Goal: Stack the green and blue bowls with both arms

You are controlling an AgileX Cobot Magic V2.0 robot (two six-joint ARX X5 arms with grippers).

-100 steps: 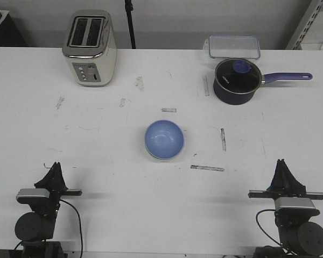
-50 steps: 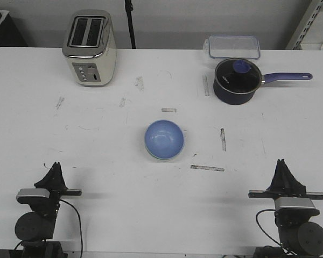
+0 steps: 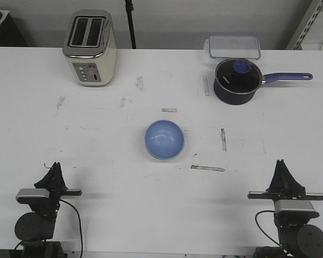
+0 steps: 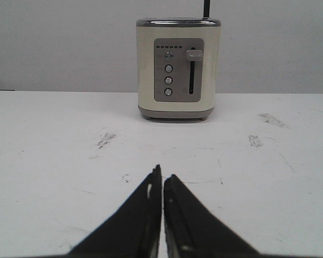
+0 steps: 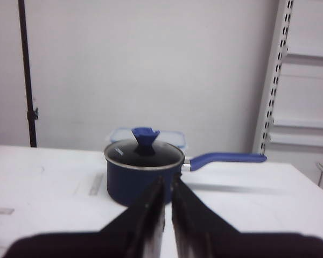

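Observation:
The light blue bowl (image 3: 164, 138) sits nested inside the pale green bowl, of which only a thin rim (image 3: 159, 159) shows at its near edge, in the middle of the white table (image 3: 97, 150). My left gripper (image 3: 55, 166) rests at the near left, far from the bowls, its jaws shut and empty; it also shows in the left wrist view (image 4: 162, 175). My right gripper (image 3: 280, 163) rests at the near right, jaws shut and empty; it also shows in the right wrist view (image 5: 167, 183). Neither wrist view shows the bowls.
A cream toaster (image 3: 90, 47) stands at the far left, straight ahead in the left wrist view (image 4: 177, 69). A dark navy saucepan with a purple handle (image 3: 237, 80) and a clear lidded box (image 3: 233, 46) stand at the far right; the saucepan (image 5: 142, 172) lies ahead of the right gripper.
The right arm has barely moved. The bowls and the left arm have not moved.

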